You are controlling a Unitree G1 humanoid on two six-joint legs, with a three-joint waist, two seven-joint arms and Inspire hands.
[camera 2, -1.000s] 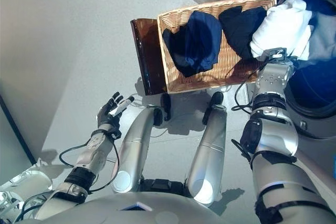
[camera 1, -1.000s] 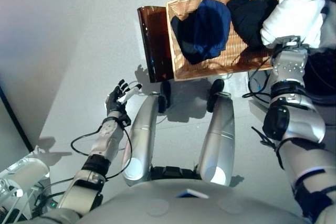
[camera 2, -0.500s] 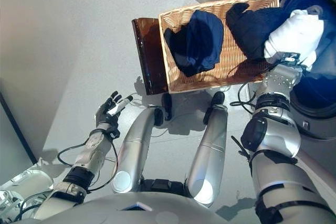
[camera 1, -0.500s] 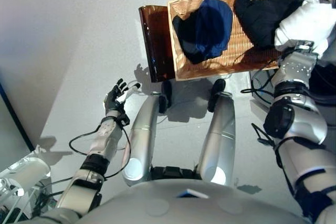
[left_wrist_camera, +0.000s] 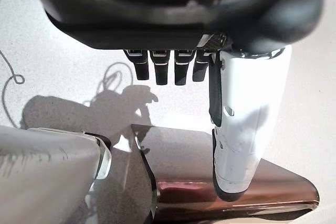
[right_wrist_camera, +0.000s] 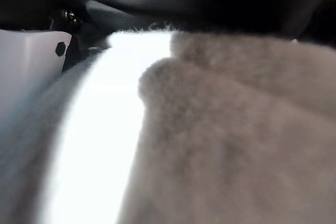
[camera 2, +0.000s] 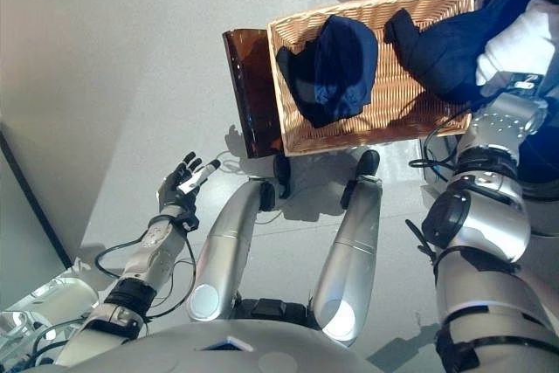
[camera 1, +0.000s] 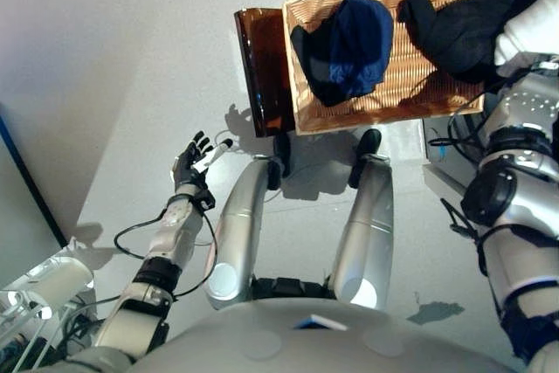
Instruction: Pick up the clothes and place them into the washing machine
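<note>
Right hand was buried in a white fleecy garment — fuzzy, thick pile, bunched into a rounded lump. In the right wrist view the fabric filled nearly everything, pressed right up against the hand's white thumb cover; fingers were hidden in the cloth, so couldn't tell whether they were clamped on it or not. From the head views the white bundle sat at the far right, past the right end of the wicker basket, over the dark round opening of the washing machine.

Two more items lay in the basket: a navy blue garment crumpled in the left half, and a black garment in the right half, draped toward the basket's right rim and touching the white bundle.

A dark brown translucent panel stood against the basket's left side.

Left hand hung low at the robot's left over grey floor — fingers straight and spread, holding nothing.
</note>
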